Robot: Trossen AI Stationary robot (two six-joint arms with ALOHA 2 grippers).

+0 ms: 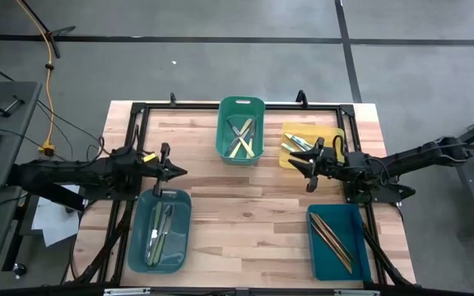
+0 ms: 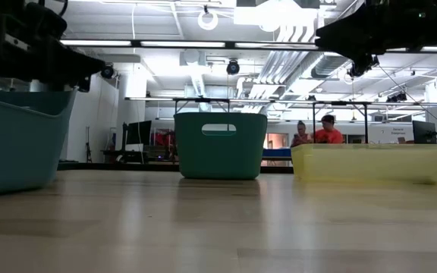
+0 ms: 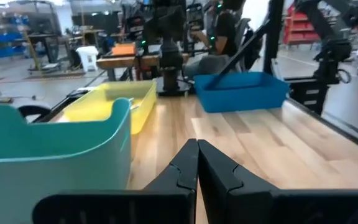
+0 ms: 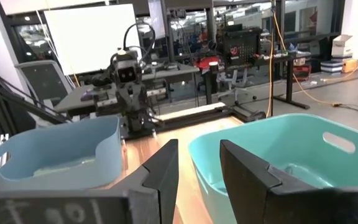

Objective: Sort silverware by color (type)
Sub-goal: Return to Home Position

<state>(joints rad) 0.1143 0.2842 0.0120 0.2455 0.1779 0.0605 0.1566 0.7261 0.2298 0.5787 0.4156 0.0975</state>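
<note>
- The left gripper, at the middle left of the top-down picture, hangs over the wooden table. Its two fingers are pressed together and hold nothing.
- Just below it, a light blue plastic bin holds green-handled silverware.
- At the top middle, a green plastic bin holds pale yellow silverware.
- To its right, a yellow plastic bin holds more silverware.
- The right gripper hangs at that bin's lower edge, fingers apart and empty.
- At the lower right, a dark blue plastic bin holds brown-handled silverware.
</note>
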